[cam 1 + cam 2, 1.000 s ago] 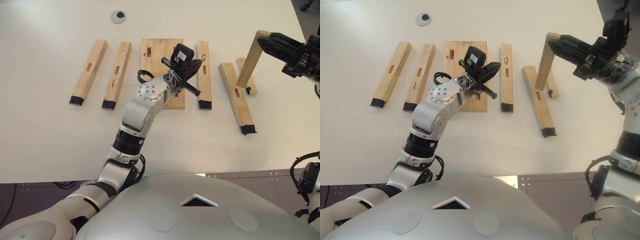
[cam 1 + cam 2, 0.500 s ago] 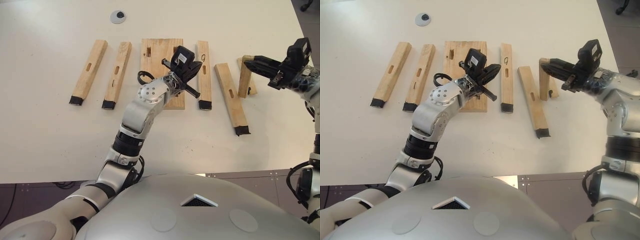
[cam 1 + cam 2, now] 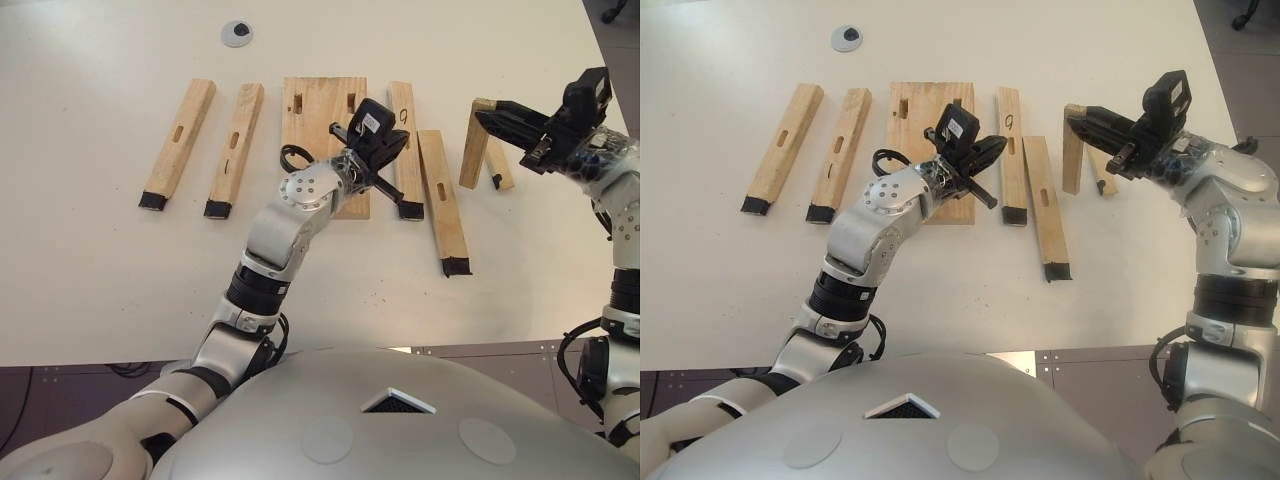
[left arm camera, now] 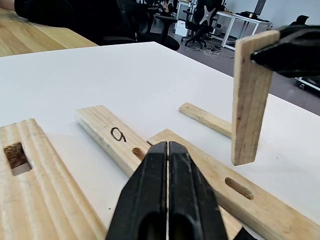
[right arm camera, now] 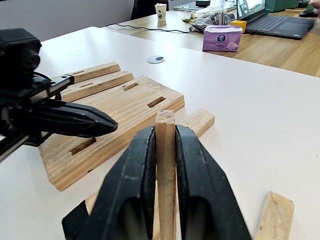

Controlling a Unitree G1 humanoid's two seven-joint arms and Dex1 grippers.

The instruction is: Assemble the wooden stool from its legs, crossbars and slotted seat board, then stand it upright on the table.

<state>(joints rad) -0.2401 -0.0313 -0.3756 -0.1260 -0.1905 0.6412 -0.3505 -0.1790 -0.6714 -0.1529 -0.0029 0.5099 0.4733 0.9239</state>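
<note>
Since a second ago the right gripper (image 3: pixel 492 113) has carried its crossbar (image 3: pixel 474 145) in from the far upper right toward the middle, and the piece has swung from a lean to nearly upright. The slanted leg (image 3: pixel 443 200) has slid left beside the numbered leg (image 3: pixel 402 100).

The right claw is clamped on the crossbar's top end, at upper right of the head view. Whether the lower end touches the table (image 3: pixel 100 260) is hard to make out. A thin strip (image 3: pixel 497 170) lies just behind it, partly hidden.

The left gripper (image 4: pixel 167 146) hangs at centre with its fingers pressed together, holding nothing, above the numbered leg. It leaves in view the spot where that leg and the slanted leg meet.

The left arm hides the lower left corner of the slotted seat board (image 3: pixel 315 110). Two more legs (image 3: pixel 178 143) (image 3: pixel 234 150) lie apart at left. A small round disc (image 3: pixel 236 33) sits near the top edge.
</note>
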